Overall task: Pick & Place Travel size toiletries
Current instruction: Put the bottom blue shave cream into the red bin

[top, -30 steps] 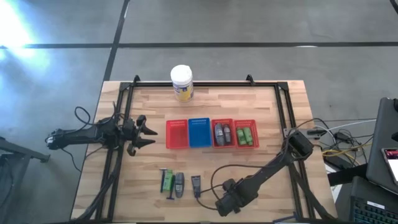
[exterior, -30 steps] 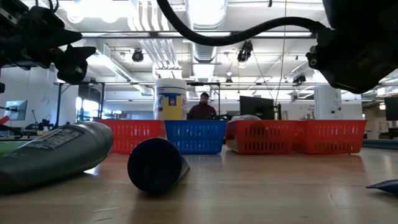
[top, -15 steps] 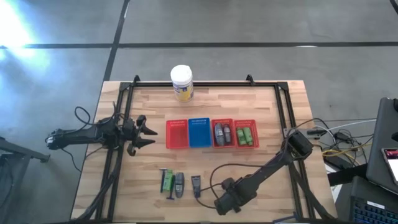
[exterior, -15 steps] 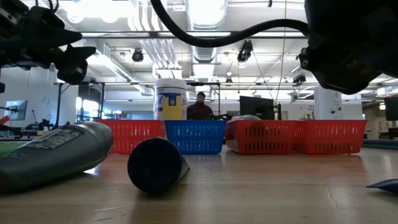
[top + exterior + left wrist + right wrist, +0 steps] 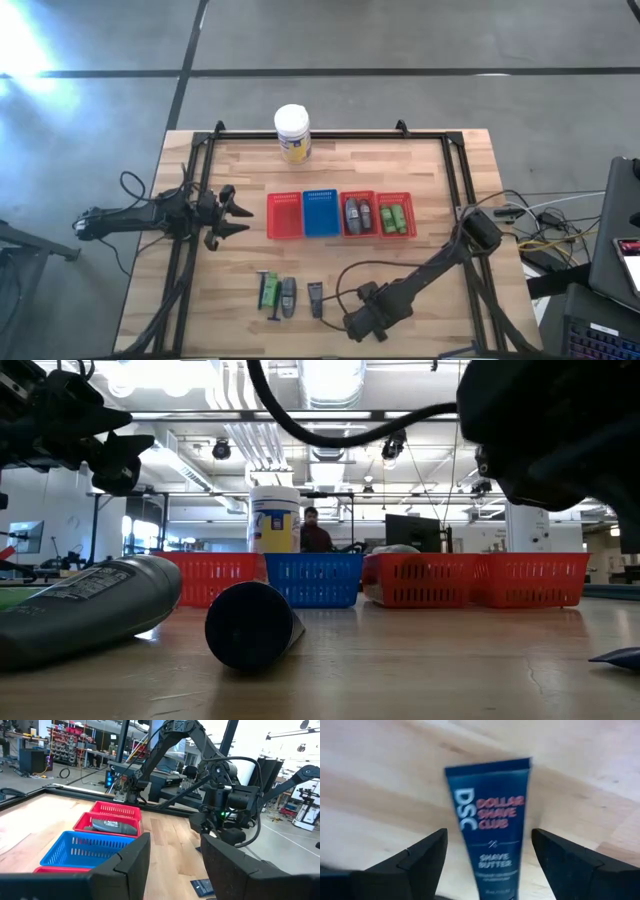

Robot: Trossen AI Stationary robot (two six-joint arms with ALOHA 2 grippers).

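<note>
Several loose toiletries [image 5: 289,297]: lying at the counter's [image 5: 420,180] near edge.
Right hand [image 5: 490,865]: hovering with fingers spread, straddling the dark blue shave-butter tube [image 5: 491,822], gripping nothing.
Left hand [image 5: 232,216]: waiting partly open, empty, beside the baskets [image 5: 340,215].
Far baskets: holding grey and green toiletries.

Counter [image 5: 340,165]: pale wood planks, matt, visible grain. Tube [image 5: 492,827] between right pincer [image 5: 490,865] fingers: smooth dark-blue plastic, slight sheen. Baskets [image 5: 340,215] beyond it: plastic mesh. Pincer fingers: matt black.
</note>
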